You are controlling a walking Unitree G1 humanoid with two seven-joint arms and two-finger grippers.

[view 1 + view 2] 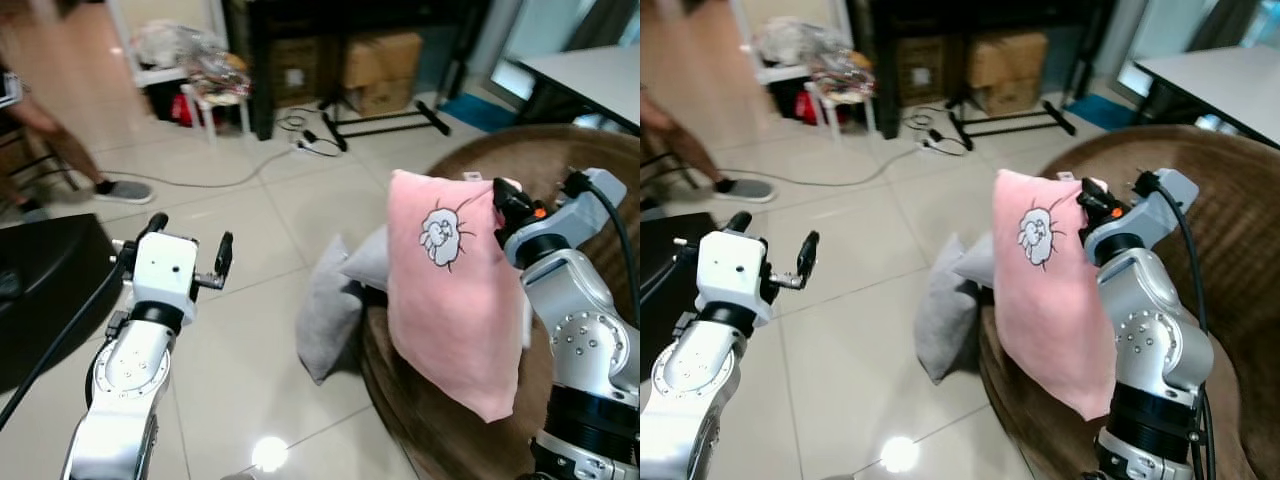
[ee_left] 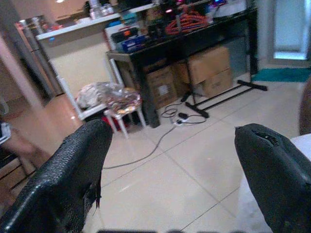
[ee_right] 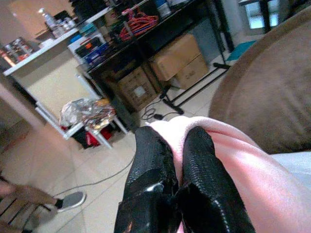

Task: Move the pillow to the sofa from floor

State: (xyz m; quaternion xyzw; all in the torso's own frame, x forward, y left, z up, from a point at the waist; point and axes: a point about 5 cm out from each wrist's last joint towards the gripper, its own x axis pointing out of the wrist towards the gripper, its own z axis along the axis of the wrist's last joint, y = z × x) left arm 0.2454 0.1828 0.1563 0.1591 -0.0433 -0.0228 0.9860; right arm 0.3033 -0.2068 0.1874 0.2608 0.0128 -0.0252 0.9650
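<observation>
Pillow (image 1: 450,300) pinched in raised right gripper (image 1: 503,200)

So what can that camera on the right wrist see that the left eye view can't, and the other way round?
The right wrist view looks along its own two black fingers, shut on the top edge of the pink pillow, with an orange cable coil on the black table. The left eye view takes in the whole hanging pink pillow with its white drawing, a grey pillow on the floor leaning against the brown sofa, the open left gripper, and the right gripper. Both show cardboard boxes and a grey shoe.
</observation>
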